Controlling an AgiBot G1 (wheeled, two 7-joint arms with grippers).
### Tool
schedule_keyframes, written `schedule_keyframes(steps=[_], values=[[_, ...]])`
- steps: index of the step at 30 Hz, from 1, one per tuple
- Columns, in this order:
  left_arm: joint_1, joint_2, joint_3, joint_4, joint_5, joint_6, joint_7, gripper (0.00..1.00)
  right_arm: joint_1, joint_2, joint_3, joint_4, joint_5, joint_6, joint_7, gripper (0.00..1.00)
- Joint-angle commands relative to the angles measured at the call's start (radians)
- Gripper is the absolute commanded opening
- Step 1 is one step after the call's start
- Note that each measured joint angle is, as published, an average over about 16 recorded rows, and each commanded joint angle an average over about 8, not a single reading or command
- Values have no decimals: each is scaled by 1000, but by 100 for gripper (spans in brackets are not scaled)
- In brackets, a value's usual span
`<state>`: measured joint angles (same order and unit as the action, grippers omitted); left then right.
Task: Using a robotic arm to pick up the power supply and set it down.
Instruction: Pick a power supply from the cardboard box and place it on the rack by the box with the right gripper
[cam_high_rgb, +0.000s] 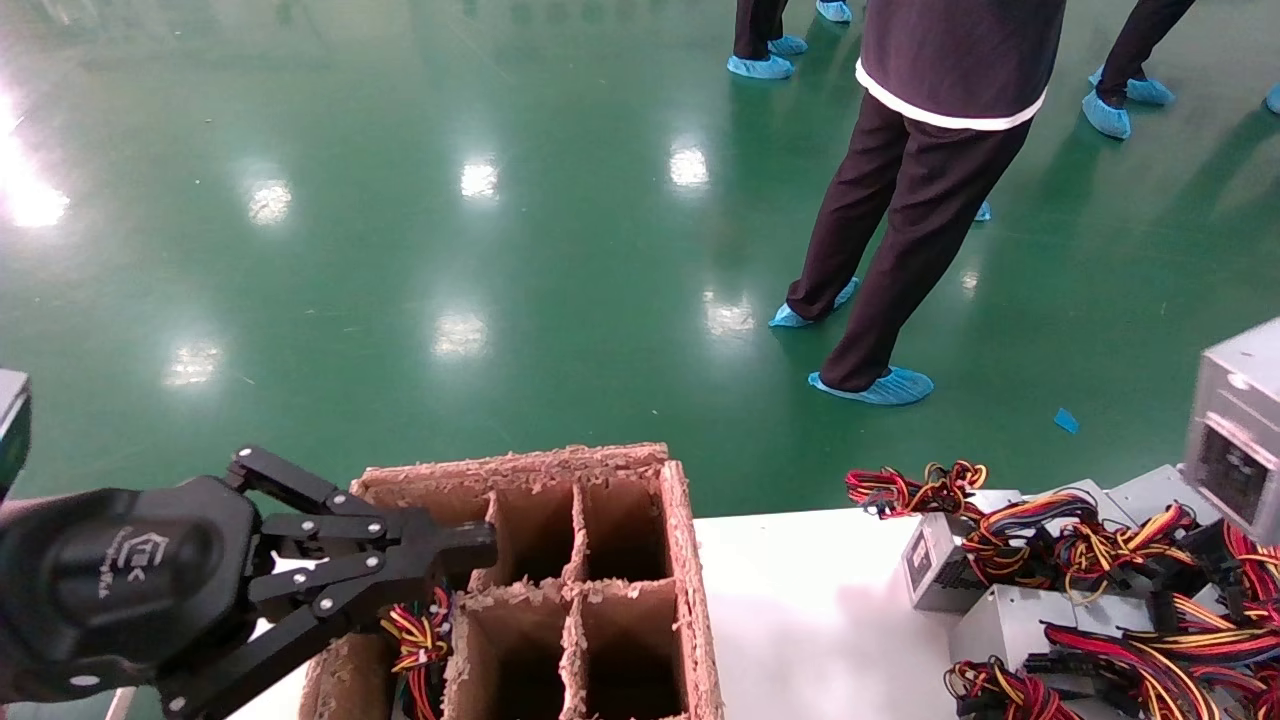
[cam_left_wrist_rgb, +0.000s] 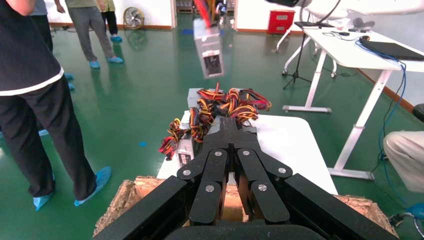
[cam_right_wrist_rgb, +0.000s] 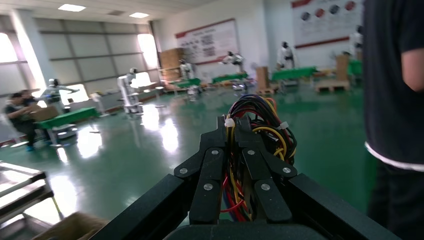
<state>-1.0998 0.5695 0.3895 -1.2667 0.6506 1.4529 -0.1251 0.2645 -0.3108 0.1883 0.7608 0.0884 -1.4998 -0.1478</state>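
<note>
Two grippers, one load. Right gripper (cam_right_wrist_rgb: 235, 125) clamped on the wires (cam_right_wrist_rgb: 260, 117) of the supply (cam_high_rgb: 1240, 430), with red, yellow and black strands pinched between closed fingers. From the left wrist, a metal box dangling in the air by those wires, tilted and touching nothing. Left gripper (cam_high_rgb: 480, 545) closed on nothing, parked over the near-left cells of the carton (cam_high_rgb: 685, 560), just above another bundle of cables (cam_high_rgb: 415, 640) sticking out of one cell. Further right on the table (cam_high_rgb: 800, 600), a pile (cam_high_rgb: 1040, 560) of more units and tangled leads, below and beside the hanging one. Beyond that, a person (cam_high_rgb: 900, 200) standing on the green floor. Judged as the carry stage: lifted, not yet set down. To do it well, move slowly against the likely swing of a box hung by cables alone. Wait out any sway before lowering. Keep enough height to miss the pile and its loops. Choose a bare patch of table or a free cell, lower right down to firm contact, and only then release. Avoid dragging loose leads across the neighbours, and watch for slip in a grip on cable rather than case.
</note>
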Motion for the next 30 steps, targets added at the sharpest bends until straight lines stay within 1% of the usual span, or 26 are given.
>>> schedule_keyframes(steps=[1, 4, 9, 15, 19, 21, 23, 27, 30], values=[[0, 0, 0, 0, 0, 0, 0, 0, -70, 16, 43, -21, 30, -51, -12, 0], [0, 0, 0, 0, 0, 0, 0, 0, -169, 15, 117, -39, 58, -83, -27, 0], [0, 0, 0, 0, 0, 0, 0, 0, -346, -4, 249, -19, 78, -88, -38, 0], [0, 0, 0, 0, 0, 0, 0, 0, -552, -41, 401, 63, 59, -74, -28, 0], [0, 0, 0, 0, 0, 0, 0, 0, -664, -55, 476, 123, 31, -38, -10, 0], [0, 0, 0, 0, 0, 0, 0, 0, -705, -53, 501, 155, 14, 0, 1, 0], [0, 0, 0, 0, 0, 0, 0, 0, -739, -48, 518, 193, -1, 59, 13, 0], [0, 0, 0, 0, 0, 0, 0, 0, -782, -39, 538, 307, -23, 226, 31, 0], [0, 0, 0, 0, 0, 0, 0, 0, -792, -34, 542, 415, -26, 353, 37, 0]])
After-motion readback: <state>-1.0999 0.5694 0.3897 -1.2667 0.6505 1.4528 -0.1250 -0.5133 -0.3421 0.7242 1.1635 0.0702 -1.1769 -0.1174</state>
